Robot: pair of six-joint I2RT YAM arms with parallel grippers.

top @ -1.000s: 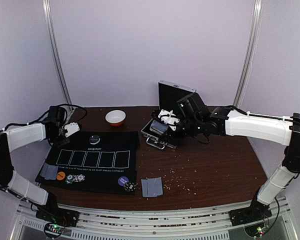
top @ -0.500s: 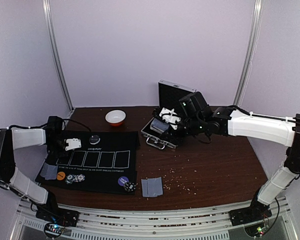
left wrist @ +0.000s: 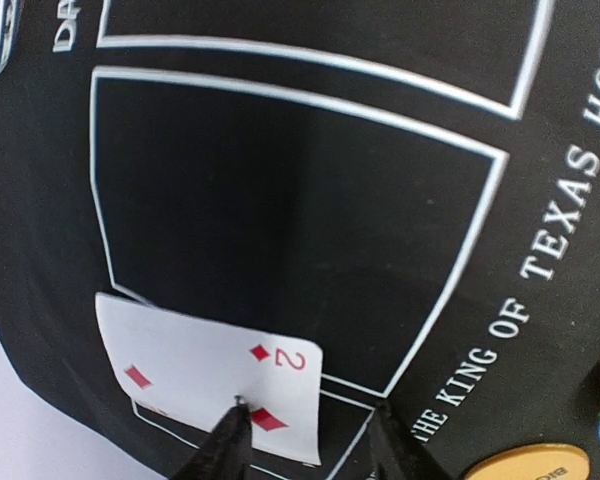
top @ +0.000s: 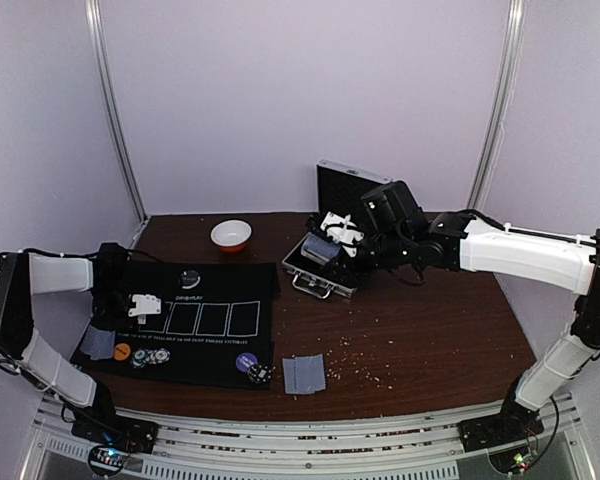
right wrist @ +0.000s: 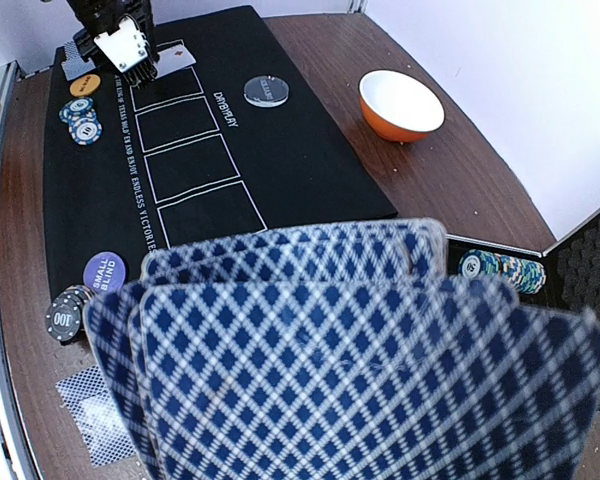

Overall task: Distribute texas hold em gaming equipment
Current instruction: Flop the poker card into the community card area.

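Black felt mat [left wrist: 280,200]: white-outlined boxes.
White two-of-diamonds card [left wrist: 205,370]: flat, by spread jaws of left gripper [left wrist: 310,412].
Right gripper [top: 338,238]: pinching blue lattice-backed card fan [right wrist: 360,350].

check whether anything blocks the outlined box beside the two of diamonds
Nothing visible does. The outlined box is bare inside; the two of diamonds covers only its corner, and the orange disc lies outside its lines.

We see a mat [top: 220,355] on the surface [top: 430,330], a bowl [top: 231,235] behind it, a case [top: 315,272] to its right. A fan of cards [right wrist: 360,350] hangs over the case. Chips [top: 152,355] sit on the mat's near left corner, one card [left wrist: 215,375] just behind them.
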